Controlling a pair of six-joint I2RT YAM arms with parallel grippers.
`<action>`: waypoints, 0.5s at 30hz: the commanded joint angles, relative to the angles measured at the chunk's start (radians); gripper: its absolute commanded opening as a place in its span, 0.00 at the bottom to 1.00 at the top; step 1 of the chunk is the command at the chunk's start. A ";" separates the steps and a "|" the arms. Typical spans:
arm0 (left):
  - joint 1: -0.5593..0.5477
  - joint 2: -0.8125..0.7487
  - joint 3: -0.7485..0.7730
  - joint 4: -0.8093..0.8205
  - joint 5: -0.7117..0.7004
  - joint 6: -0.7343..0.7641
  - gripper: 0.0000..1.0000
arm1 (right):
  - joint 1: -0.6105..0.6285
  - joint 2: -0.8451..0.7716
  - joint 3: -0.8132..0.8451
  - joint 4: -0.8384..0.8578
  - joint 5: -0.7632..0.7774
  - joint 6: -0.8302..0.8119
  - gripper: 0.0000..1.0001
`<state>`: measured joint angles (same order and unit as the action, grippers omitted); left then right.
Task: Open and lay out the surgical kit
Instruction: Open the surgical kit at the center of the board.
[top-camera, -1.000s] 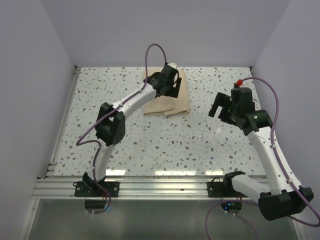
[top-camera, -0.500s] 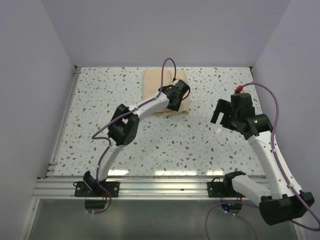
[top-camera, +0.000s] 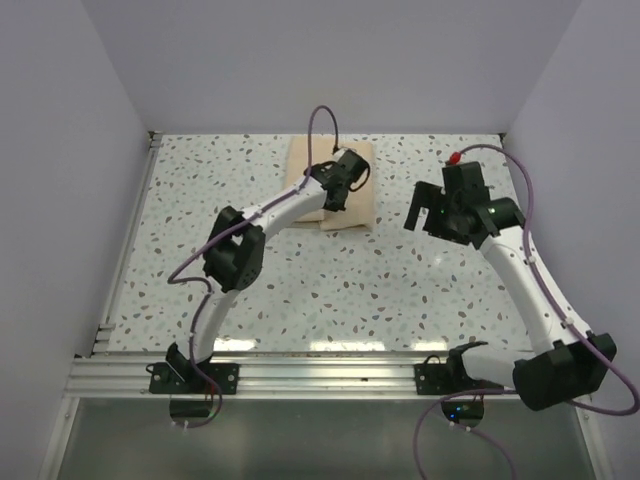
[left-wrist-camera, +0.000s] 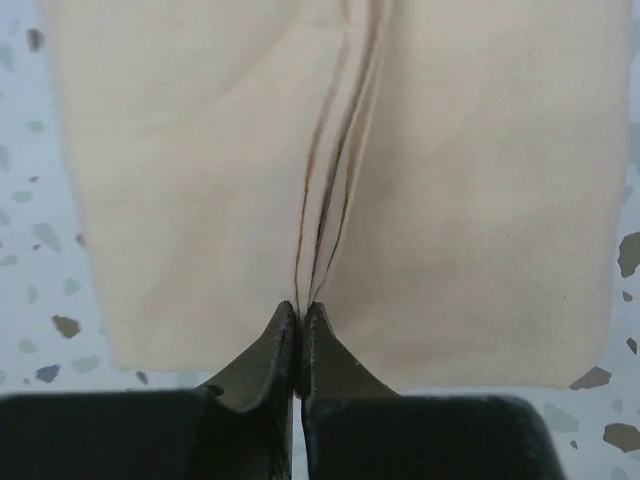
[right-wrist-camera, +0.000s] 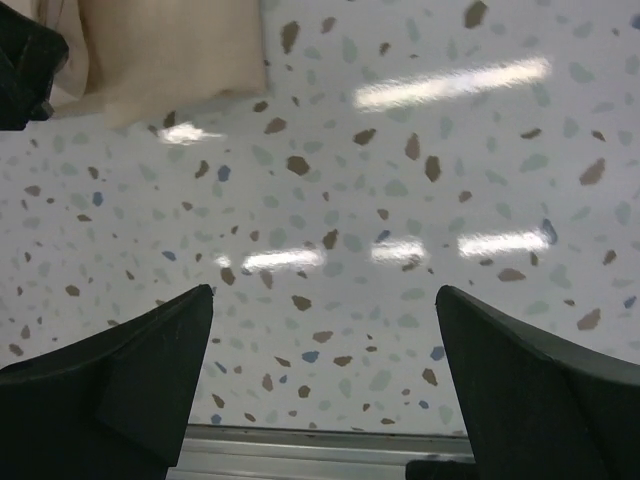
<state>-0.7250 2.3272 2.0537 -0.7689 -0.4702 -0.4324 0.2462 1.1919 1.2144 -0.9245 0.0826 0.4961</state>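
Pinching cloth wrap (left-wrist-camera: 450, 200) on speckled table (top-camera: 400, 290), left tool (left-wrist-camera: 299, 315) closed, right tool (right-wrist-camera: 322, 292) wide, lilac walls (top-camera: 330, 60).

This reads as a robotics lab test cell rather than any lived-in room: plain pale walls (top-camera: 60, 220) box in a speckled, terrazzo-pattern desk (top-camera: 400, 290) at 9, 12 and 3 o'clock, and only the 6 o'clock side is open. Along that near edge runs a slotted aluminium rail (top-camera: 330, 372), with the left arm (top-camera: 280, 206) bolted to it at about 7 o'clock and the right arm (top-camera: 532, 288) at about 5 o'clock (both white and black, trailing purple cables (top-camera: 322, 108)). Strip-light reflections (right-wrist-camera: 450, 80) glare off the desk in the right wrist view.
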 joint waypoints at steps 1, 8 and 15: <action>0.169 -0.238 -0.047 0.020 -0.030 -0.057 0.00 | 0.141 0.163 0.175 0.082 -0.021 -0.031 0.98; 0.404 -0.475 -0.315 0.120 0.053 -0.074 0.65 | 0.327 0.567 0.592 0.010 0.005 -0.045 0.98; 0.498 -0.519 -0.527 0.140 0.103 -0.077 1.00 | 0.421 0.923 0.942 -0.112 0.022 -0.057 0.97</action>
<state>-0.2222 1.8091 1.6093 -0.6464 -0.4213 -0.5034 0.6483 2.0430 2.0449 -0.9443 0.0891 0.4610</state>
